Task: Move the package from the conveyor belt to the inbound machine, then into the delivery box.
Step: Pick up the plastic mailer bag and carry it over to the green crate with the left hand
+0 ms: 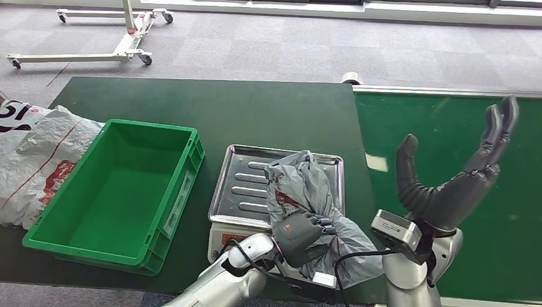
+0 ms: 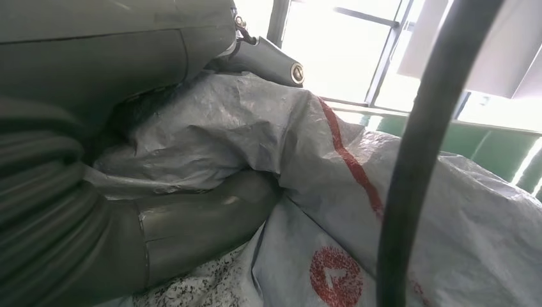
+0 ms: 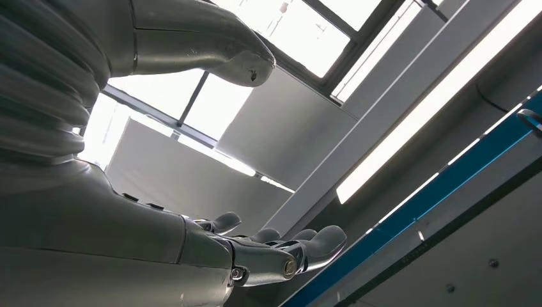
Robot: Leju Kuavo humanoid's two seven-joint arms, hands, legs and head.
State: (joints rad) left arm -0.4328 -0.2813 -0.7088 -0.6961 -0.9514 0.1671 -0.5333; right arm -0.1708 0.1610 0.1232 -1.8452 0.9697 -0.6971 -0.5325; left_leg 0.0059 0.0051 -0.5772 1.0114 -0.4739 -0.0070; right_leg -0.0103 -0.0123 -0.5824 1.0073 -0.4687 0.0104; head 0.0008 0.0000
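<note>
Lying crumpled on the steel tray (image 1: 243, 167) of the inbound machine (image 1: 225, 238), the grey package (image 1: 305, 185) spills over the tray's near right corner toward me; it is a soft plastic mailer with red markings, and I see a red stripe and a round red mark on it close up in the left wrist view (image 2: 332, 275). My left hand (image 1: 300, 233) sits on the near part of the bag with fingers curled into the plastic, and the left wrist view shows the thick thumb (image 2: 204, 220) pressed against the folds with bag material bunched between it and the fingers, so I read it as grasping the package. My right hand (image 1: 457, 179) is raised over the green conveyor belt (image 1: 447, 128), palm up, thumb and fingers spread wide and holding nothing; the right wrist view shows the same splayed fingers (image 3: 319, 240) against ceiling panels and light strips. Left of the machine, just beside it on the dark green table (image 1: 255, 109), stands the green delivery box (image 1: 182, 185), open-topped. Beyond the box, at the table's left edge, lies a white plastic sack (image 1: 38, 160) with red print. On the grey carpet behind the table I note a white wheeled frame (image 1: 128, 38).
</note>
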